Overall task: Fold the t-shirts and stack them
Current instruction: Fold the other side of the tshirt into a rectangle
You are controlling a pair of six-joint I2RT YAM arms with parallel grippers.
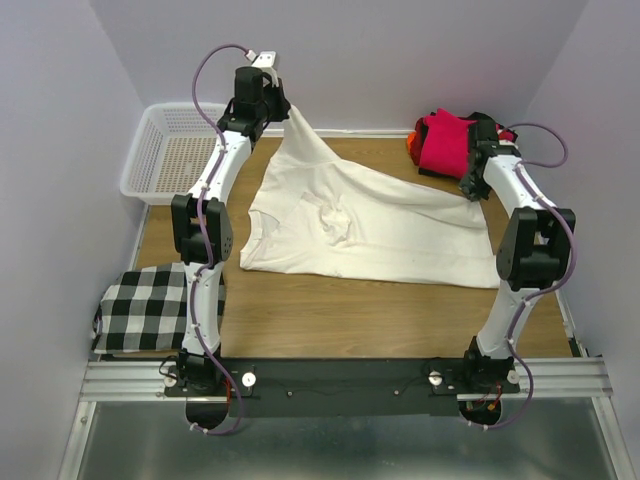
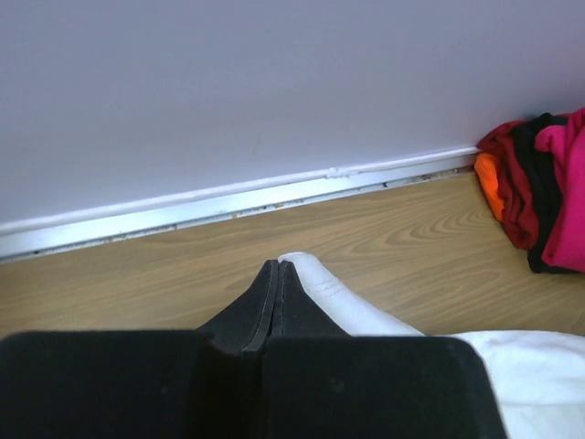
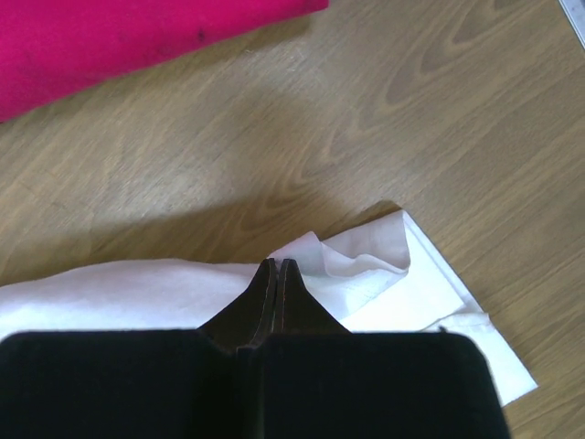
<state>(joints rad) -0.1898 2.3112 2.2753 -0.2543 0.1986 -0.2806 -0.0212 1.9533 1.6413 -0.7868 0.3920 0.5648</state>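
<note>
The cream t-shirt (image 1: 370,225) lies partly spread on the wooden table, bunched in the middle. My left gripper (image 1: 283,108) is shut on one corner of it and holds that corner up near the back wall; its hem shows beside the fingers in the left wrist view (image 2: 320,291). My right gripper (image 1: 470,192) is shut on the shirt's right corner (image 3: 384,265), low over the table. A stack of folded magenta, black and orange shirts (image 1: 450,138) sits at the back right, also in the left wrist view (image 2: 539,192).
A white mesh basket (image 1: 172,150) stands at the back left. A black-and-white checked cloth (image 1: 150,310) lies at the near left by the left arm's base. The back wall's white trim (image 2: 228,206) runs close behind the left gripper.
</note>
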